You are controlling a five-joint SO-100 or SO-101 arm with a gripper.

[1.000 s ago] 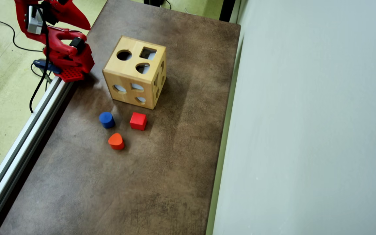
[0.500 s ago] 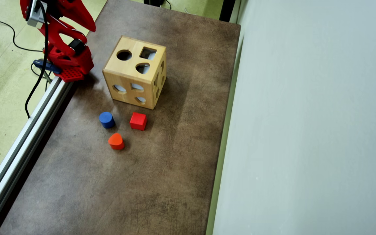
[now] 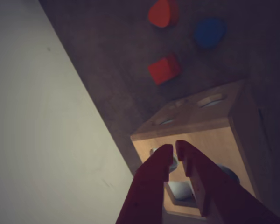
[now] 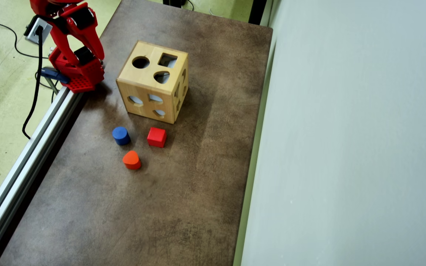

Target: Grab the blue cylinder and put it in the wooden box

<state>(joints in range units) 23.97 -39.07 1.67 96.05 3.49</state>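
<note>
In the wrist view the gripper (image 3: 174, 148) fills the lower edge, its two red fingers (image 3: 151, 177) drawn nearly together with only a thin gap at the tips and nothing between them. It points out over the wooden box (image 3: 214, 140), which sits directly ahead; that fits an arm raised near its base and not yet reaching for anything.

Beyond the box the three blocks lie loose on the brown table (image 4: 183, 192), apart from one another, so each has free space around it for a pinch. The red cube (image 3: 164, 69) is nearest the box, the orange rounded block (image 3: 162, 12) and the blue cylinder (image 3: 209, 32) farther out.

In the overhead view the blue cylinder (image 4: 121, 135) stands on a flat end, just in front of the box (image 4: 153, 81) and left of the cube (image 4: 156, 137), untouched. The round hole faces up on the box's top face, probably the intended entry. The grasp is judged not yet begun.
</note>
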